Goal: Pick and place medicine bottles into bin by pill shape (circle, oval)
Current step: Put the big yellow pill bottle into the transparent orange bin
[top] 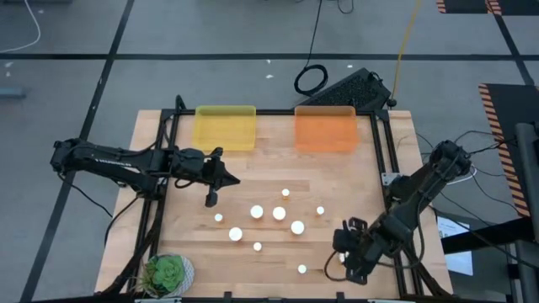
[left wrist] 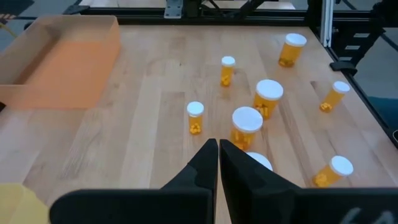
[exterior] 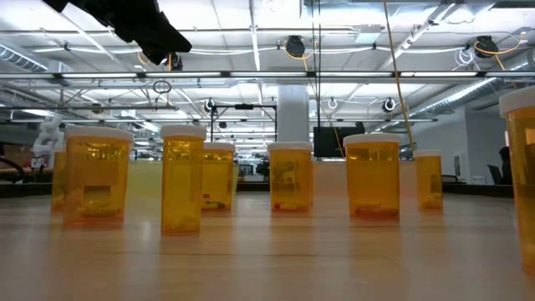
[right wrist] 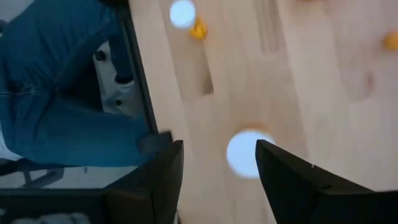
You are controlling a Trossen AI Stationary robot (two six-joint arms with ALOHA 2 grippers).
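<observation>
Amber medicine bottles [top: 279, 214] with round white caps stand scattered, upright and apart from one another, on the wooden table [top: 354, 181]; nine caps can be counted in the high view, some wider than others. No bottle sits in either bin.

Left gripper [top: 211, 200]: positioned over the table on the left side of the bottle group, fingers pressed together with nothing between them (the left wrist view shows the two dark fingers [left wrist: 205, 163] meeting along a thin seam). Directly ahead of the fingertips stands a wide-capped bottle [left wrist: 247, 126], with a small-capped bottle [left wrist: 195, 117] just beside it and more bottles farther out. The nearest bottle [top: 219, 218] in the high view lies just beyond the fingertips, not touching them.

Right gripper [top: 352, 271]: positioned near the table's front right corner, fingers spread apart and holding nothing. In the right wrist view a white-capped bottle [right wrist: 247, 154] shows in the gap between the two fingers [right wrist: 163, 180], below them; contact cannot be determined. Beyond the table edge in that view, a person's blue-trousered leg [right wrist: 59, 93] is visible.

Yellow bin [top: 225, 127] and orange bin [top: 325, 129] sit side by side at the table's far edge, well apart from both grippers. A small green plant [top: 165, 273] stands at the front left corner, nearer the front edge than the left gripper.
</observation>
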